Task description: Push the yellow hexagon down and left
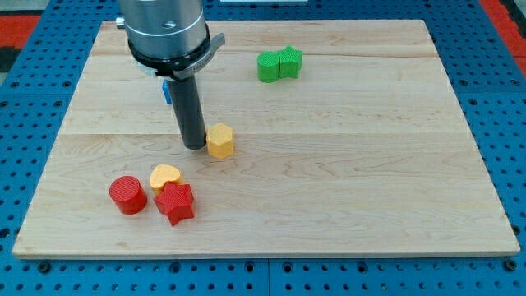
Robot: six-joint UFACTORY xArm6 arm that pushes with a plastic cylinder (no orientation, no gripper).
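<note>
The yellow hexagon (220,141) lies on the wooden board (345,164), a little left of the board's middle. My tip (196,145) stands right beside it on its left, touching or almost touching its left face. The dark rod rises from there to the arm's grey head at the view's top.
A yellow heart-shaped block (164,176), a red cylinder (127,195) and a red star (175,203) cluster at the lower left. Two green blocks (279,64) touch each other at the upper middle. A blue block (165,89) is partly hidden behind the rod. Blue pegboard surrounds the board.
</note>
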